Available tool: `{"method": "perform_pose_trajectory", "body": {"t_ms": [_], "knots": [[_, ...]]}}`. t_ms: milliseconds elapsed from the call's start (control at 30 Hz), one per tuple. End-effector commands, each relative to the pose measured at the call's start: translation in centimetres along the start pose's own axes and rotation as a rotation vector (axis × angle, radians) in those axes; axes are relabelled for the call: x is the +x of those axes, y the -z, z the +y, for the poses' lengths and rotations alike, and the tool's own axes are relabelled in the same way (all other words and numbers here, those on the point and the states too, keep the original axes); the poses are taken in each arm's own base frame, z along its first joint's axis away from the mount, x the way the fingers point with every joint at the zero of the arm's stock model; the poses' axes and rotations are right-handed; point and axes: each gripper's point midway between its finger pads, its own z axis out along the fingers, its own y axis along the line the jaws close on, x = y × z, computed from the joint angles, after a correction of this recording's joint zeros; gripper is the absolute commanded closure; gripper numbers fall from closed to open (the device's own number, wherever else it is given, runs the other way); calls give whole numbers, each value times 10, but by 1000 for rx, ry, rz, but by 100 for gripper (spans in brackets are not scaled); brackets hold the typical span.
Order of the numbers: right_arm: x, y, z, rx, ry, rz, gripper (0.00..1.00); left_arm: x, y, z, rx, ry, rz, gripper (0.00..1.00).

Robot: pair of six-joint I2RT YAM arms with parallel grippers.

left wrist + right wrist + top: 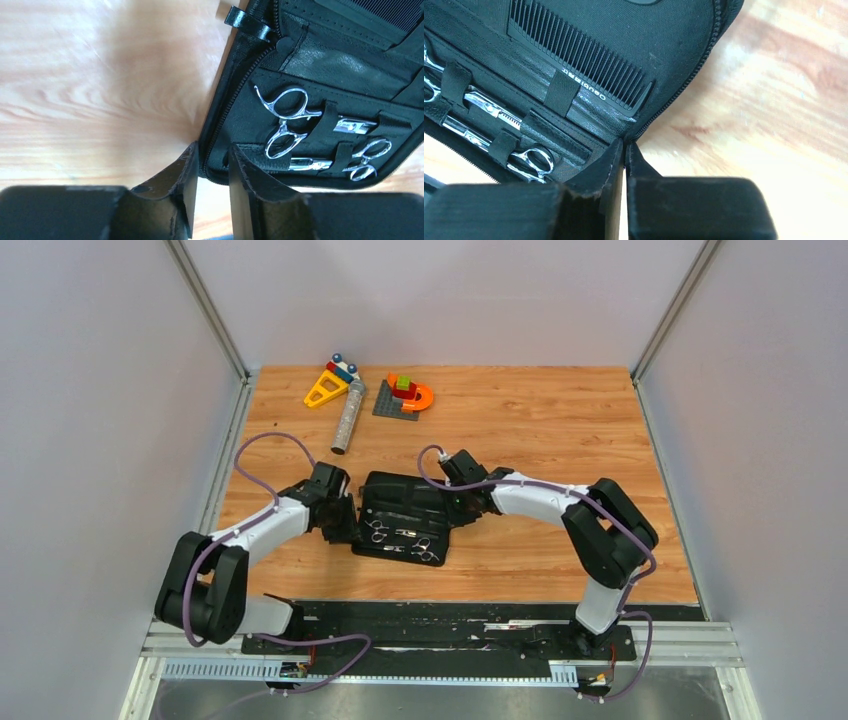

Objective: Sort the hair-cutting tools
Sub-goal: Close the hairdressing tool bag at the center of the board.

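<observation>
While the open black fabric zip case (405, 495) lies flat on the wood-grain table (580, 440), both arms reach in to it from opposite sides. At the case's left rim sits the left gripper (343, 522) (212, 150). Its two black fingers (186, 172) stand apart with the zipped rim between them, one outside the case and one over its lining. They do not yet pinch the rim. At the case's right rim the right gripper (458, 505) (625, 147) is clenched, jaws pressed together right at the zip, and whether any fabric is caught between them cannot be told.

Inside the case, slim silver scissors with ringed handles (377, 530) (287, 116) (531, 159) are tucked under elastic loops in the half nearer the arms' bases. A long thin black comb (579, 70) is strapped into the case's other panel, near the right gripper's tips. Beyond the case, well apart from it, lie a grey cylinder (346, 420) and colourful toy blocks (405, 395).
</observation>
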Motion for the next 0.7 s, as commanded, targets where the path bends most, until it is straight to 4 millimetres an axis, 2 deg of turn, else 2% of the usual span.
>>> {"method": "perform_pose_trajectory", "body": {"t_ms": [0,100,167,233,333,433,500,667], "knots": [[49,13,-7,-10,63,120,98,55,11,-18,75,6,160,68],[65,22,-7,-47,114,151,100,65,28,-26,125,-10,175,71],[72,25,-11,-51,150,162,100,63,41,-30,145,-6,154,66],[74,25,-15,-44,183,165,100,50,52,-32,147,12,72,57],[76,21,-17,-41,208,183,100,10,65,-33,112,60,-117,48],[78,16,-16,-53,212,200,100,-17,65,-36,105,98,-210,44],[79,14,-17,-50,217,204,100,-32,58,-37,107,121,-246,44],[79,13,-18,-50,238,206,100,-64,37,-38,93,118,-297,51]]}}
